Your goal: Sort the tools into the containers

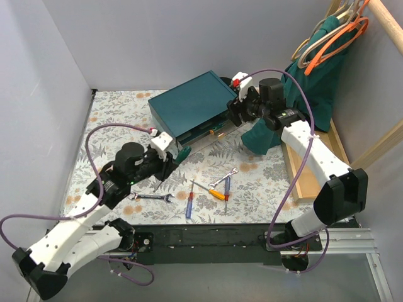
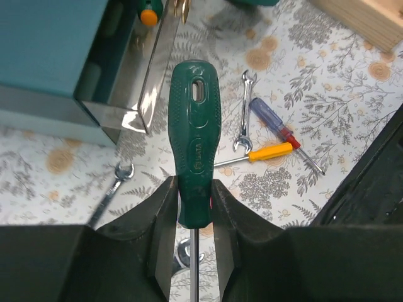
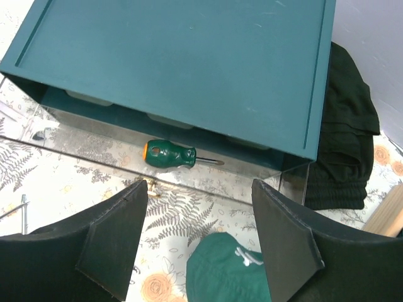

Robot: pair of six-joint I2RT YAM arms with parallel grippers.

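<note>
one stubby screwdriver (image 3: 169, 154) lies in the drawer (image 3: 252, 160); left gripper (image 2: 194, 195) clamps green screwdriver (image 2: 194, 126), right gripper (image 3: 198, 189) gapes.

The top camera looks down from above and behind both arm bases over the whole floral-patterned table (image 1: 264, 176). The left wrist camera sights closely along the dark green plastic-handled screwdriver (image 2: 194, 138) in the left gripper (image 2: 192, 204). The right wrist camera looks steeply down past the right gripper (image 3: 198, 189). All three views share the dark teal rectangular metal box (image 3: 189, 56) and its open steel-lined drawer (image 3: 252, 168), ahead of both grippers.
</note>
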